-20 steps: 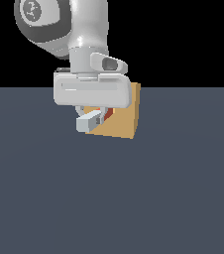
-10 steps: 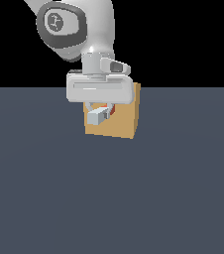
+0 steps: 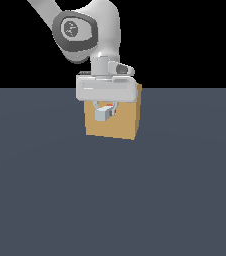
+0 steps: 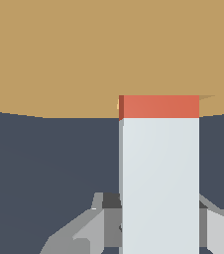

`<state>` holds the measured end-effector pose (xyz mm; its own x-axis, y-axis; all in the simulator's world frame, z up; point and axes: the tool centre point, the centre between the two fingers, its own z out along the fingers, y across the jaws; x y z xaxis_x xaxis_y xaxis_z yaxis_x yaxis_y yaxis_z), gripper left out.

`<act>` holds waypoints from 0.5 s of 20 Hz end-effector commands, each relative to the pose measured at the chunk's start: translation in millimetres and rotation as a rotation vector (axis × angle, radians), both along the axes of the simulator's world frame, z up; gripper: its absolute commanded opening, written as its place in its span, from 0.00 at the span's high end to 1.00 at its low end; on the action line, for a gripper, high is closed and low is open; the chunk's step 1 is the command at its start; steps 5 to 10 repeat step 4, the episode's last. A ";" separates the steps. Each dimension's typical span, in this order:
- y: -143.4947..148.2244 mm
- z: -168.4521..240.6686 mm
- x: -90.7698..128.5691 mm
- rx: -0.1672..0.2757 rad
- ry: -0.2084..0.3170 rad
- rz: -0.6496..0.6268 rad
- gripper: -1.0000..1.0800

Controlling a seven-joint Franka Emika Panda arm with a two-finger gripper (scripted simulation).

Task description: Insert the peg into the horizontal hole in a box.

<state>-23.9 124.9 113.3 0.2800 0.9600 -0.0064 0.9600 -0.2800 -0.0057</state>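
Gripper clenched on the peg's grey half, center frame; red tip mostly sunk into the box. Peg looks rigid, light, smooth-sided; rear-end hold suits pushing.

From the exterior view we look level and from a distance at the box front. Our wrist view sits very close, facing down on the peg and that same box.
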 end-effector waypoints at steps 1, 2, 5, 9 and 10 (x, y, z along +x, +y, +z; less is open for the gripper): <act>10.2 1.2 4.7 0.005 -0.009 0.004 1.00; 9.4 1.2 4.7 0.005 -0.009 0.004 1.00; 7.9 1.2 4.5 0.005 -0.009 0.004 1.00; 7.9 1.2 4.5 0.005 -0.009 0.004 1.00; 7.9 1.2 4.5 0.005 -0.009 0.004 1.00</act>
